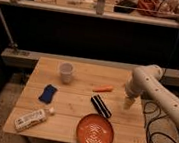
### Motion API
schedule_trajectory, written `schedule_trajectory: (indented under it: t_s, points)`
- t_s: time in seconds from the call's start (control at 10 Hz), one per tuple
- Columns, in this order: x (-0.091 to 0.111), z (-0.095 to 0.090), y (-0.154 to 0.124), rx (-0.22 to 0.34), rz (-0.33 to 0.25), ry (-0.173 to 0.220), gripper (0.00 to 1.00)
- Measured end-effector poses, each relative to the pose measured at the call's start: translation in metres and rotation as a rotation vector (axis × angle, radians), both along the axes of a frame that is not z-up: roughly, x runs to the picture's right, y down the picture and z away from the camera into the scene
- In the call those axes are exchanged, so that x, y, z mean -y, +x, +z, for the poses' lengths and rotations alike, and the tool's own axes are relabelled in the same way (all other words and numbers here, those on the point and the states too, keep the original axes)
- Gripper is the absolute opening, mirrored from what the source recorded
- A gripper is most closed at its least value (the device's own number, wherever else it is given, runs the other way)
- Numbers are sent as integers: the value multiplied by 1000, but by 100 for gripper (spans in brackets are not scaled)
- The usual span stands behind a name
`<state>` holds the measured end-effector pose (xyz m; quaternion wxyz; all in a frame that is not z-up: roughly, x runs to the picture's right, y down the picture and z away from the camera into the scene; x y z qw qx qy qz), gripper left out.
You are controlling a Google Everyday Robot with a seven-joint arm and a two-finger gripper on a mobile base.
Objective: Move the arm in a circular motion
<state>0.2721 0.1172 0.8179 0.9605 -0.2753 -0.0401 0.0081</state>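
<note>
The arm (156,88) reaches in from the right, bends over the table's (73,105) right rear edge and points its end effector (128,103) downward, close above the boards. I cannot tell whether it is wide or narrow. The carrot (103,88) and black object (101,106) lie just to its left, so a circle likely needs clearance there.

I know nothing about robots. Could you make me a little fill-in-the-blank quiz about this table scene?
1. The arm enters from the picture's ___ side.
2. Its gripper points ___ toward the right part of the table.
3. The plate near the front edge is ___ in colour.
4. The bottle lies on its side, while the cup stands ___.

Missing words: right, down, orange, upright.
</note>
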Motion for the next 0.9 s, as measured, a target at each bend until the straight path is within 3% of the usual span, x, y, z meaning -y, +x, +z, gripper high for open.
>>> schedule_trajectory:
  t_s: [0.2,0.5,0.7,0.9]
  points:
    - [-23,-23,9,-12,3,-18,80]
    - [-45,-56,-11,14,-24,-23,80]
    - [-53,-82,-51,60,-74,-18,80]
    - [-56,-109,-107,132,-144,-10,80]
